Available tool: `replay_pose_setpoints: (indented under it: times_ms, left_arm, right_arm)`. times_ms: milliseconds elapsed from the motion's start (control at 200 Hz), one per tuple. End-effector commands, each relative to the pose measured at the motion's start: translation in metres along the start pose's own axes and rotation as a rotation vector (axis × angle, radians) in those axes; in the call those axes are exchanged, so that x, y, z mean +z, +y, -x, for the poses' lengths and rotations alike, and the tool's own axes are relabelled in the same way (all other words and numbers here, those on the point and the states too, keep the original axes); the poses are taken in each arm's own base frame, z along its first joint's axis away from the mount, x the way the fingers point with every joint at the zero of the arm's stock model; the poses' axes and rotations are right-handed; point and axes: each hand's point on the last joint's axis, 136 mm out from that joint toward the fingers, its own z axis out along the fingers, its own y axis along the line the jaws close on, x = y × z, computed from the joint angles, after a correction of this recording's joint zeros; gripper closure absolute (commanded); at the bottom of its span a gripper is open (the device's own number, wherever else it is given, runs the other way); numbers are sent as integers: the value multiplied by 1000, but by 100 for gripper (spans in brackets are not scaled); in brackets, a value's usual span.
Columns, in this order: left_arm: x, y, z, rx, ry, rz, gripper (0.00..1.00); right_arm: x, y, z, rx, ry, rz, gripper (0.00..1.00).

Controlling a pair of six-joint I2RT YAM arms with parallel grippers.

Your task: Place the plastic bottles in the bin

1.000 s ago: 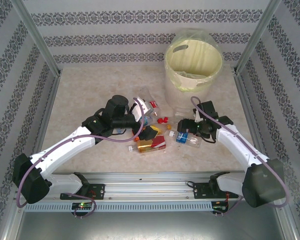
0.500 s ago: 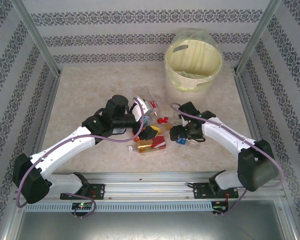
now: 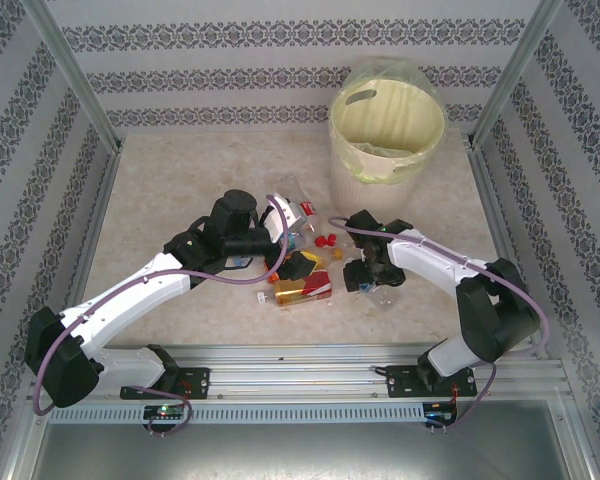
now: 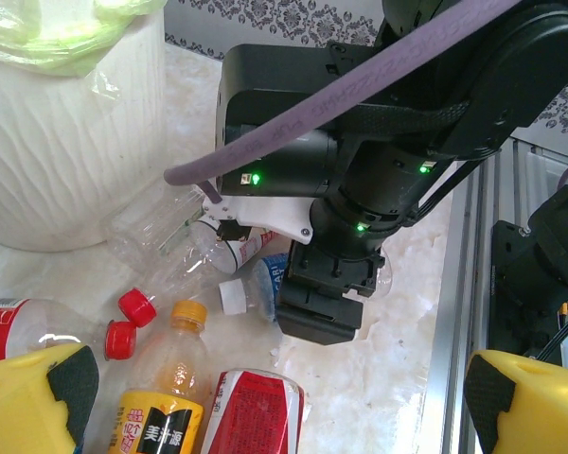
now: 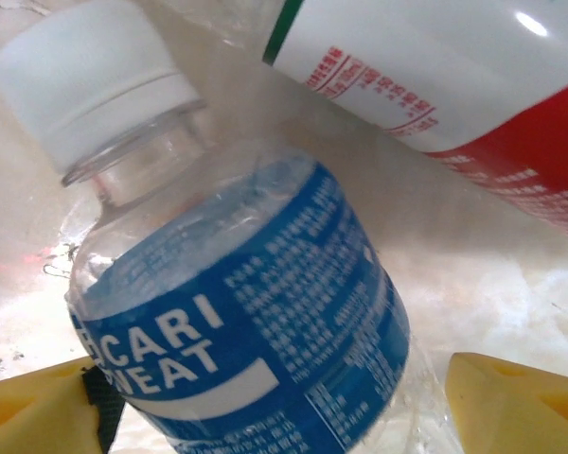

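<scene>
Now, right fingers [image 5: 511, 402]: spread, one pad on each side of the blue-label bottle [image 5: 246, 331], a sliver of gap at one pad; nothing clamped.
Left fingers [image 4: 525, 402]: wide apart, holding nothing, above the pile.
Plastic bottles [image 3: 302, 268]: lying clustered mid-desk [image 3: 180, 170], between the arms.
Bin [image 3: 352, 180]: upright at the desk's far right, just beyond the cluster.

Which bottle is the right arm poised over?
The clear blue-labelled one with the white cap, between the right end effector's yellow fingers; its neighbour is labelled red and white.
</scene>
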Motion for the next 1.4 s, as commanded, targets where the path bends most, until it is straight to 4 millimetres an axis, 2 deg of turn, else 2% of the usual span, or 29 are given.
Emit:
replay_pose_setpoints:
  times_ms: [0, 85, 315, 490, 729, 999, 1174, 1304, 1394]
  left_arm:
    - [-8, -12, 20, 35, -53, -28, 0]
    - [-7, -12, 19, 34, -51, -28, 0]
    - [-7, -12, 19, 35, -49, -29, 0]
    - [-7, -13, 19, 35, -48, -33, 0]
    - [-7, -14, 19, 38, -46, -34, 0]
    - [-6, -16, 19, 40, -45, -38, 0]
    - [-7, -16, 20, 43, -49, -39, 0]
    - [-7, -16, 21, 39, -59, -37, 0]
    - [-9, -15, 24, 30, -74, -27, 0]
  right_arm:
    - [-2, 1, 2, -3, -6, -17, 19]
    - [-1, 8, 0, -13, 5, 18, 24]
    - [1, 19, -12, -34, 53, 80, 23]
    - [4, 20, -20, -69, 79, 48, 16]
    - [8, 23, -26, -86, 90, 45, 15]
    - [10, 26, -19, -93, 67, 51, 25]
    - [8, 31, -13, -98, 42, 60, 35]
    - [-3, 30, -10, -103, 10, 60, 38]
    - [-18, 30, -6, -98, -37, 74, 39]
